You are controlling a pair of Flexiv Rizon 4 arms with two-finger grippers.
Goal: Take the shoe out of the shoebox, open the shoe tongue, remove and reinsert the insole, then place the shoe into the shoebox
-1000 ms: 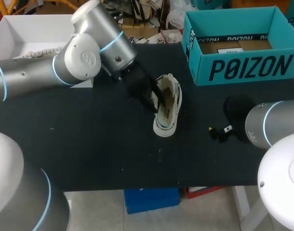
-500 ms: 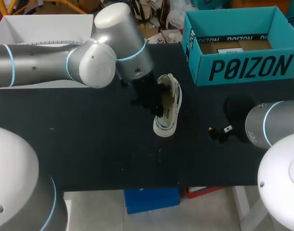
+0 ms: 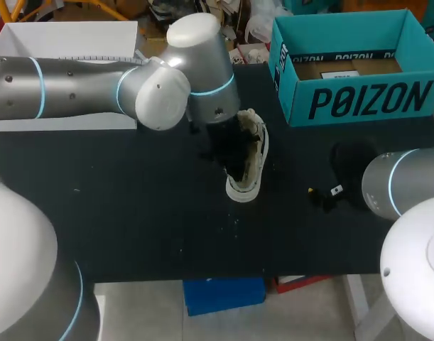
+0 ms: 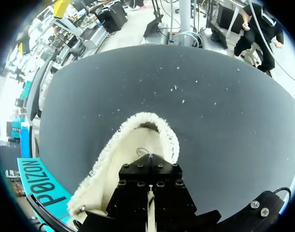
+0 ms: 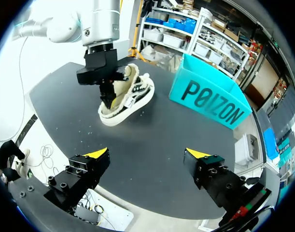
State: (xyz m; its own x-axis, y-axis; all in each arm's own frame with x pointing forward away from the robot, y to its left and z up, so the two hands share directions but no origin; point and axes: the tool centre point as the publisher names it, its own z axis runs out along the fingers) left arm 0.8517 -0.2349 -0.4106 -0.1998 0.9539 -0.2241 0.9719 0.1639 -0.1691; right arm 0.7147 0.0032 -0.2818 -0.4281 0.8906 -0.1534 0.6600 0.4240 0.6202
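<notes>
A white shoe [image 3: 255,153] with fleece lining stands upright on the black table, in front of and left of the teal shoebox [image 3: 351,67]. My left gripper [image 3: 228,155] reaches down into the shoe's opening. In the left wrist view the left gripper [image 4: 150,160] is shut, its tips sunk in the fleece collar [image 4: 137,137]; whether it pinches anything is hidden. The right wrist view shows the shoe [image 5: 130,96], the left gripper [image 5: 106,92] in it and the shoebox [image 5: 210,104] beyond. My right gripper [image 5: 147,154] stands open and empty, well short of the shoe.
A white open box [image 3: 60,42] stands at the back left, behind my left arm. My right gripper [image 3: 322,197] hangs low over the table's right part, right of the shoe. The table's front edge [image 3: 202,278] runs below the shoe.
My left arm has reached down into the shoe, and its gripper has closed inside the opening. The shoe has barely shifted. The right arm has kept still.
</notes>
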